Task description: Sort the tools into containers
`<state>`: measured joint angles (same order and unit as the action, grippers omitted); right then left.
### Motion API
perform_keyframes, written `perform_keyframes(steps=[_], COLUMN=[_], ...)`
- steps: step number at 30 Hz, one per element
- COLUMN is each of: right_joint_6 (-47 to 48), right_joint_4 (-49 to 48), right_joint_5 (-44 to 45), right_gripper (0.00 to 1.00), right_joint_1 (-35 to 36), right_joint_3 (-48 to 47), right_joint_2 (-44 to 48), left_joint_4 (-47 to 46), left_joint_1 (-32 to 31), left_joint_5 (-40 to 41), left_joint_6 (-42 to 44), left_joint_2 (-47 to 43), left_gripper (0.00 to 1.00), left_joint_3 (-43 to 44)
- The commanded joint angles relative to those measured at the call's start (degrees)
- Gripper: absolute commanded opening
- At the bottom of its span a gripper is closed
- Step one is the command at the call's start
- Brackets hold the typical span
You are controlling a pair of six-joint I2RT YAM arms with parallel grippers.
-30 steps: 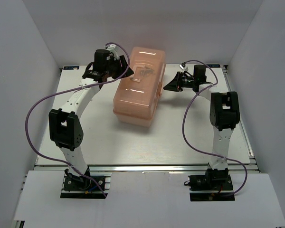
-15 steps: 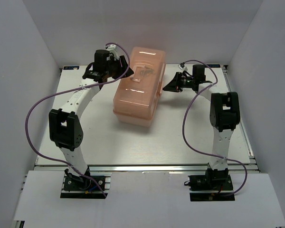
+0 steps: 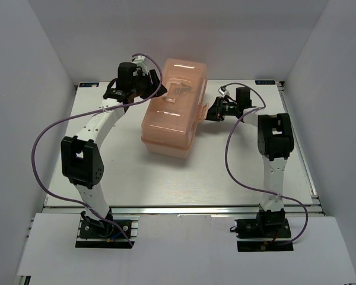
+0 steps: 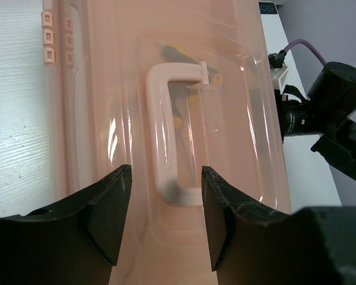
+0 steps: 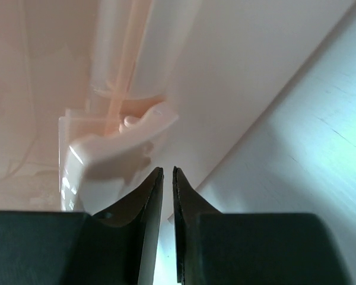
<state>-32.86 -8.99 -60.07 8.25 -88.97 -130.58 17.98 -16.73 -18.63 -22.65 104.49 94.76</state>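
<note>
Top external view: the white table (image 3: 166, 178) carries the salmon-pink toolbox (image 3: 172, 110) lying between the two arms, its translucent lid (image 4: 237, 119) down and no tools loose around it. The left gripper (image 4: 164, 178) hovers over the lid with its jaws spread wide and empty. The pale handle (image 4: 160, 130) runs lengthwise in the gap between them and just beyond their tips, apparently not touched. The right gripper (image 5: 167, 172) faces the box's side wall, its jaws drawn almost together with only a sliver between them and nothing held. The latch (image 5: 115, 148) sits just beyond the tips and slightly to their left, its tab jutting outward; contact cannot be judged. Through the lid, past the left jaws, a few yellow-and-black tool handles (image 4: 184, 56) show dimly — so at least some tools lie inside, though which compartment is unclear. The step in hand looks like working the latch, whether to free or to fasten it cannot be told. The next move probably calls for the narrow right tips to shift left onto the tab and press it — while the left jaws steady the lid or close on the handle.
</note>
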Motion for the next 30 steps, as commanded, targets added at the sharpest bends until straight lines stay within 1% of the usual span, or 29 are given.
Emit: perform_keyframes(steps=[1,2,5,6,8,9,13,16,19,27,30], right_joint_6=[-2.73,-3.69,-10.01,-14.03,-19.23,-24.83,-34.35,-37.09,-37.62,-37.27,-35.79], right_joint_4=[-5.76,-7.08,-15.15,-20.40,-27.18,-34.26,-47.22,-50.76,-51.65,-51.30,-48.85], right_joint_5=[-3.38,-3.91,-6.89,-7.51,-8.91,-9.27,-10.32,-10.94,-10.77,-10.50,-10.33], right_gripper=[0.18,0.18,0.19,0.19,0.19,0.19,0.18,0.18,0.17,0.16,0.15], right_joint_1=[0.80,0.98,1.42,1.50,1.59,1.68,1.68,1.50,1.33,0.63,0.54], right_joint_3=[-0.50,-0.42,0.72,1.16,2.82,3.53,6.26,7.23,7.67,8.20,8.37], right_joint_2=[-1.16,-1.34,-2.39,-2.92,-3.62,-4.23,-4.50,-3.98,-3.19,-1.52,-0.90], left_joint_4=[6.10,6.28,6.46,6.54,6.55,6.63,6.90,6.63,6.54,6.46,6.28], left_joint_1=[-0.50,-0.58,-0.67,-0.67,-0.67,-0.67,-0.67,-0.76,-0.76,-0.85,-0.76], left_joint_5=[-1.49,-1.58,-1.93,-1.93,-1.93,-2.02,-2.28,-2.37,-2.81,-2.81,-2.90], left_joint_6=[0.77,0.77,0.77,0.77,0.77,0.77,0.77,0.77,0.60,0.95,1.03], left_joint_2=[1.33,1.68,1.95,2.04,2.12,2.12,2.30,2.47,2.56,2.39,2.21], left_gripper=[0.61,0.61,0.61,0.61,0.61,0.61,0.61,0.61,0.61,0.61,0.61], left_joint_3=[-0.10,-0.10,-0.10,-0.02,-0.01,-0.01,0.42,0.34,0.34,0.34,0.16])
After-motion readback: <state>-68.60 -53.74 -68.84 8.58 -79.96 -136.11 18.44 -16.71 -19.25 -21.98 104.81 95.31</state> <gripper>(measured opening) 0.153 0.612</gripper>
